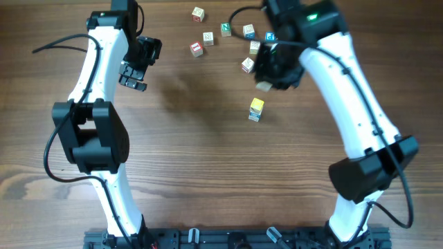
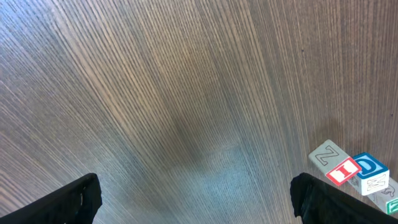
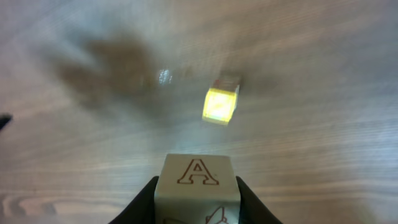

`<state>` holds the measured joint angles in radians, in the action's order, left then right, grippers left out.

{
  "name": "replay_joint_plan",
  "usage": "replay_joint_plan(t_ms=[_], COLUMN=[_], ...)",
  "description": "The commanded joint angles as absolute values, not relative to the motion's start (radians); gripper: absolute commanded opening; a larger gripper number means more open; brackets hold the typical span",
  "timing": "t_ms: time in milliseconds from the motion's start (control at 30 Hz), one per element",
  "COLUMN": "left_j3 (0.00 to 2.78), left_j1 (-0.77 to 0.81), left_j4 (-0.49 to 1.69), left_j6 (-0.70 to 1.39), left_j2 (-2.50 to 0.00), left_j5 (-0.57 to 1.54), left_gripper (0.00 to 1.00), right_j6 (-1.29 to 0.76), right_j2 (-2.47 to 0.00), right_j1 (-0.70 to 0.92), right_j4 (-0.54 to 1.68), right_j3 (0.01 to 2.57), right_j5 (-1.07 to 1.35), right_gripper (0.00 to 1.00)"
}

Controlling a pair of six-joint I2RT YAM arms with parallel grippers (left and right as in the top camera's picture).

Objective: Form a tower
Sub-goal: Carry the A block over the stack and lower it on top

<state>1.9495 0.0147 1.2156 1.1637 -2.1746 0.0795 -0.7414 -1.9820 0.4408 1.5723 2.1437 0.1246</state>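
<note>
Two end effectors over wood-grain bench: right end effector grips A cube near yellow-topped tower, left end effector wide open, far off.

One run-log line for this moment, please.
right tool: shut on A cube | tower: yellow-topped, apart from A cube | left tool: open, empty | loose cubes: far side

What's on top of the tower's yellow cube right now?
Nothing; the yellow cube tops the tower bare. The right pincer grips the A cube off to one side, not over it. What lies under the yellow cube is mostly covered by it.
</note>
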Motion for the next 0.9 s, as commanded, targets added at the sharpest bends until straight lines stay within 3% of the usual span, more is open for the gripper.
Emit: replay_joint_plan(t_ms=[0, 133, 467, 867], left_j3=[1.945, 1.945, 1.945, 1.945], left_j1=[0.011, 0.011, 0.011, 0.011], left_j4=[1.215, 1.215, 1.216, 1.215], left_j6=[1.152, 1.152, 1.152, 1.152], left_j2=[-2.143, -2.143, -2.143, -2.143], left_j5=[0.07, 0.07, 0.07, 0.07], left_gripper=[1.0, 1.0, 1.0, 1.0], right_j6=[-0.943, -1.077, -1.071, -0.864], right_j2=[-1.985, -2.006, -2.008, -2.008], right_j1=[0.546, 0.595, 0.573, 0.523], right_j4=[1.583, 1.579, 1.367, 1.261], right_j3=[2.151, 2.151, 1.895, 1.831], right_j5=[-0.043, -0.11, -0.114, -0.096], right_gripper=[0.31, 0.3, 0.3, 0.3])
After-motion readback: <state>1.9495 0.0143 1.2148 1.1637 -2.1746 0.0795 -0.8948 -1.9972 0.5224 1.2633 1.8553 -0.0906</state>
